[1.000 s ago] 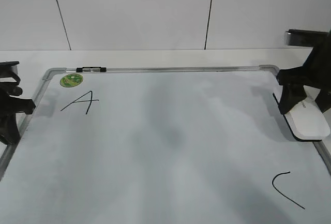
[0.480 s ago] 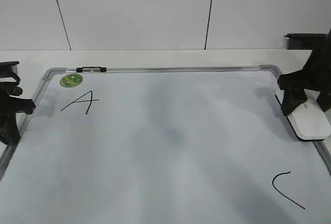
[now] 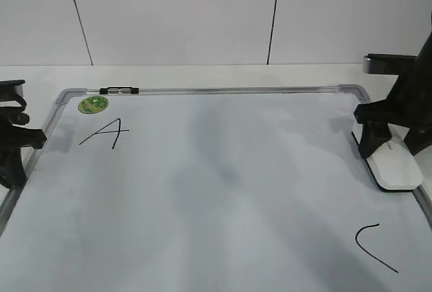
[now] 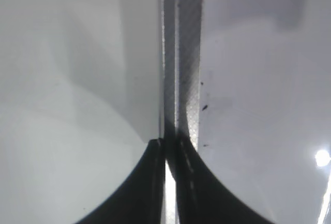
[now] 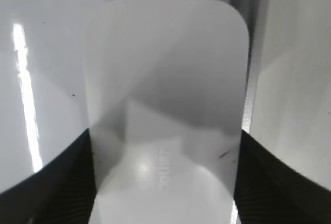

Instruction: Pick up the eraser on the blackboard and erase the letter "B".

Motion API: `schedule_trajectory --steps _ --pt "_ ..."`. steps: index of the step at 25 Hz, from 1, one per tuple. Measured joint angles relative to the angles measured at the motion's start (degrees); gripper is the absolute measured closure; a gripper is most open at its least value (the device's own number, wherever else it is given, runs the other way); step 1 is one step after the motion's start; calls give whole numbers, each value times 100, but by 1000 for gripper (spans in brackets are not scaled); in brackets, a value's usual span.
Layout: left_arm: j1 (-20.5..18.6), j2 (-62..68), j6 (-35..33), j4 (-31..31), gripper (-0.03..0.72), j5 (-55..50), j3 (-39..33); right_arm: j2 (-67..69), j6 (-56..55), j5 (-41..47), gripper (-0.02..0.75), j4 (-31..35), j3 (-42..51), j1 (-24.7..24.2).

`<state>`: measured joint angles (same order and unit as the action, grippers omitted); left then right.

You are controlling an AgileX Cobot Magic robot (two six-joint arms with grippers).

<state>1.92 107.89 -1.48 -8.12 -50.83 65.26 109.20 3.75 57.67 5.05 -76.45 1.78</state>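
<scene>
The blackboard (image 3: 216, 191) spreads beneath me, its frame running straight ahead of my left gripper (image 4: 168, 154), whose jaws are pressed together (holding nothing). My right gripper (image 5: 164, 182) clasps the eraser (image 5: 165, 94) between both jaws, by the board's right edge; I see no letter "B"

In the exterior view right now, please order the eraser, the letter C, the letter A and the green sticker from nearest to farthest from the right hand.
1. eraser, between the right hand fingers
2. letter C, front right
3. letter A, far left
4. green sticker, back-left corner; too close to A to separate surely
</scene>
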Motion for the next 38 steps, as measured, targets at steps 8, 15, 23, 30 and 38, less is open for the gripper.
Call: schedule_trajectory --steps 8,15,23,30,38 --pt "0 0 0 0 659 0 0 12 57 0 206 -20 0 0" --pt "0 0 0 0 659 0 0 25 57 0 206 -20 0 0" --pt "0 0 0 0 659 0 0 25 57 0 206 -20 0 0" --pt "0 0 0 0 659 0 0 25 125 11 155 111 0 0" --pt "0 0 0 0 659 0 0 25 160 254 125 145 -95 0"
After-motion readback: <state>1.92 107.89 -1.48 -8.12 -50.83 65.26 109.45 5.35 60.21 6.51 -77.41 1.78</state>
